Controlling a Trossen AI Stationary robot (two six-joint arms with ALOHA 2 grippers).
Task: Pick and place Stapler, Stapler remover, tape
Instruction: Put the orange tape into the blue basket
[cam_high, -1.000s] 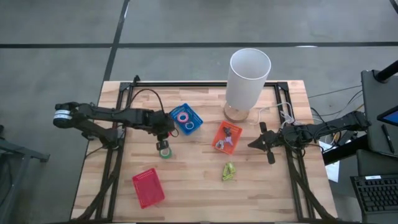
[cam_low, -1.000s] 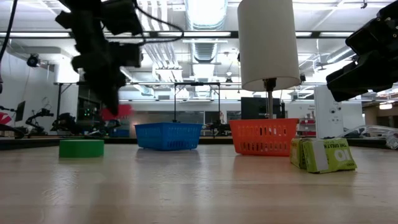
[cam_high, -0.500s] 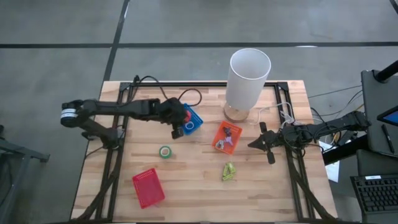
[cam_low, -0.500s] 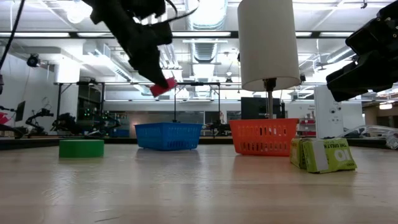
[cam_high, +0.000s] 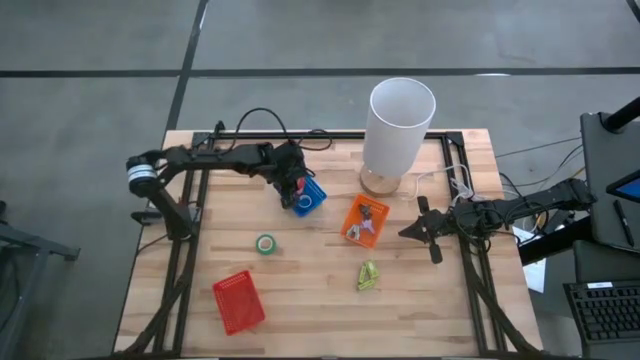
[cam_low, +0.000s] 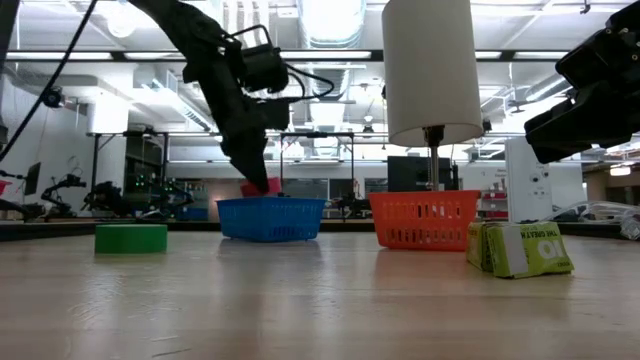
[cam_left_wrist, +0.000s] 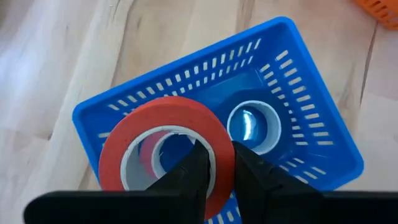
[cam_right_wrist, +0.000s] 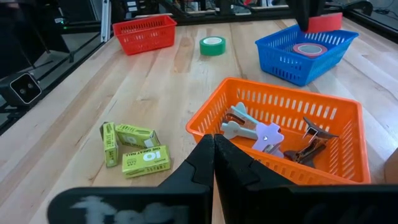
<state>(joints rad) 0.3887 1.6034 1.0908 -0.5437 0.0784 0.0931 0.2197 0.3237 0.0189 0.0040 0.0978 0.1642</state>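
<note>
My left gripper (cam_high: 290, 186) is shut on a red tape roll (cam_left_wrist: 166, 148) over the blue basket (cam_high: 308, 196), at rim height in the low view (cam_low: 258, 186). The basket holds a pink roll (cam_right_wrist: 309, 48) and a pale-cored roll (cam_left_wrist: 252, 124). A green-faced tape roll (cam_high: 265, 244) lies flat on the table to the near left of the basket. My right gripper (cam_high: 404, 233) is shut and empty, beside the orange basket (cam_high: 364, 220) at the table's right. My left gripper pinches the red roll's wall (cam_left_wrist: 219, 160), one finger (cam_left_wrist: 191, 177) in the open centre and one (cam_left_wrist: 252, 177) outside. The fingers come from above, pointing down. The roll hangs tilted over the basket; whether it touches what lies inside, I cannot tell.
The orange basket holds staple removers (cam_right_wrist: 258, 132). Green-yellow staple boxes (cam_high: 367, 275) lie near it. A red basket (cam_high: 238, 300) sits near the left front. A tall white lamp (cam_high: 400, 120) stands at the far side, right of the blue basket.
My left gripper has carried the red roll from beside the green roll toward the table's far and right edges. It rose first, then came down to the blue basket's rim. The green roll has stayed in place.
</note>
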